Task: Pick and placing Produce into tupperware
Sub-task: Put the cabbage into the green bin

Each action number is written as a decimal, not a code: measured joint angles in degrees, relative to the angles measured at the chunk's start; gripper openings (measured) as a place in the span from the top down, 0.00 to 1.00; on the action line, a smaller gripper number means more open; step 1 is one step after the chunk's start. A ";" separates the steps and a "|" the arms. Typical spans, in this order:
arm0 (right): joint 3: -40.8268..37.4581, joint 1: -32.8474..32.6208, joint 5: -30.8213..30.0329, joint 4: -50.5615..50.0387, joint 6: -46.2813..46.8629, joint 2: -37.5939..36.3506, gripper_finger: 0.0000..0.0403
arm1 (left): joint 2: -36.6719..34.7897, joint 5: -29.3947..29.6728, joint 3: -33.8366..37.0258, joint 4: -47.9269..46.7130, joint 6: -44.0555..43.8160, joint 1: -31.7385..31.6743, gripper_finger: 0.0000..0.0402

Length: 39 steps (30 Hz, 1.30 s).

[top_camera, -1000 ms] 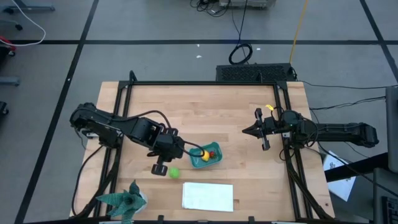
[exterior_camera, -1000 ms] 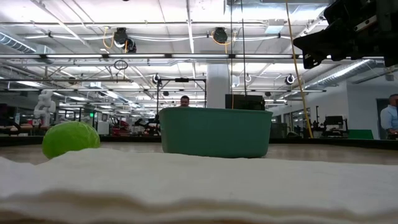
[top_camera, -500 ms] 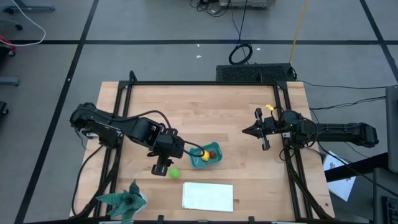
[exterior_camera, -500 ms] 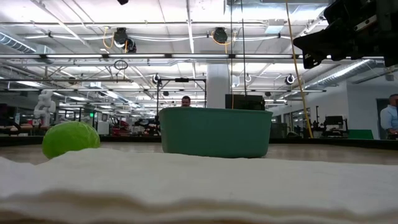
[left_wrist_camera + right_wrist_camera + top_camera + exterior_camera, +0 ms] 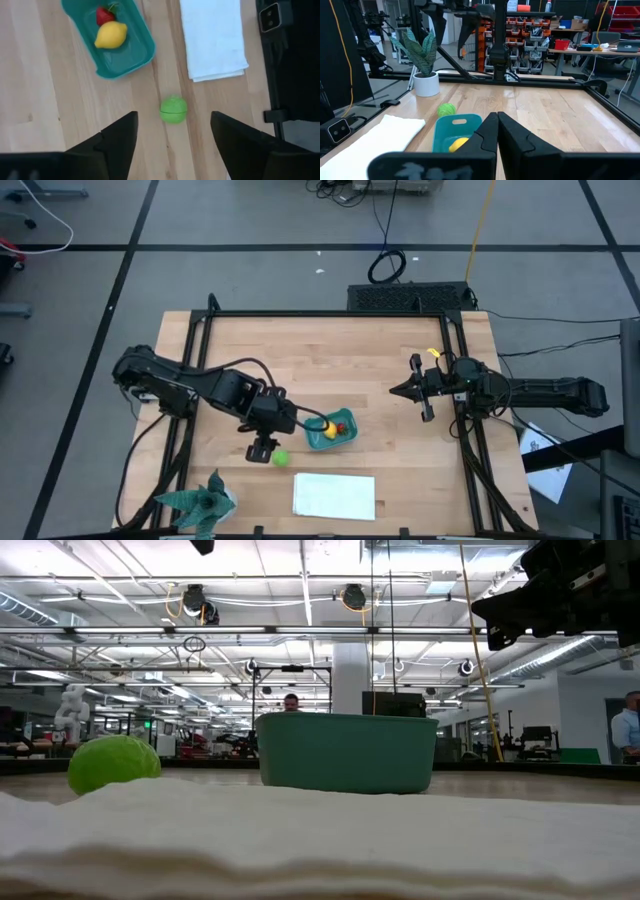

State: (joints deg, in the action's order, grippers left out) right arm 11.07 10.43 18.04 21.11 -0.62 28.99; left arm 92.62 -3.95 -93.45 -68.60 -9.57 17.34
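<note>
The teal tupperware stands on the wooden table with the yellow lemon and the small red fruit lying in it. The round green fruit rests on the table beside the tub, toward the near edge. My left gripper hangs open above the table just left of this fruit, which shows ahead of its two fingers, untouched. My right gripper waits shut at the table's right side, above the wood.
A flat white cloth lies by the near edge, right in front of the green fruit. A teal spiky plant stands at the near left corner. A black frame borders the table.
My left gripper has opened over the green fruit; its tip now pokes into the top of the low view. The fruits and the tub have stayed where they were.
</note>
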 joint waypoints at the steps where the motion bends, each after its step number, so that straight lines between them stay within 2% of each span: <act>1: 0.00 -0.01 0.00 -0.01 0.00 0.00 1.00 | 0.00 0.00 0.67 0.33 -0.25 0.00 0.36; 11: 0.00 -0.01 0.01 -0.02 -0.01 0.00 1.00 | 0.02 1.16 7.40 2.91 -4.81 0.00 0.30; 18: 0.00 -0.01 0.00 -0.05 -0.02 0.00 1.00 | 0.02 2.05 12.14 7.95 -6.12 0.05 0.25; 28: 0.00 0.01 0.00 -0.33 -0.02 0.00 1.00 | 0.07 -3.37 19.64 16.49 -7.65 0.04 0.20; 39: 0.00 0.00 0.02 -0.39 -0.03 0.00 1.00 | 0.07 -4.63 27.47 25.73 -12.14 0.85 0.20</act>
State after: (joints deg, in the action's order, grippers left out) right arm 11.07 10.43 18.06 20.71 -0.65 28.99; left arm 92.68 -8.58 -65.97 -42.87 -21.71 18.19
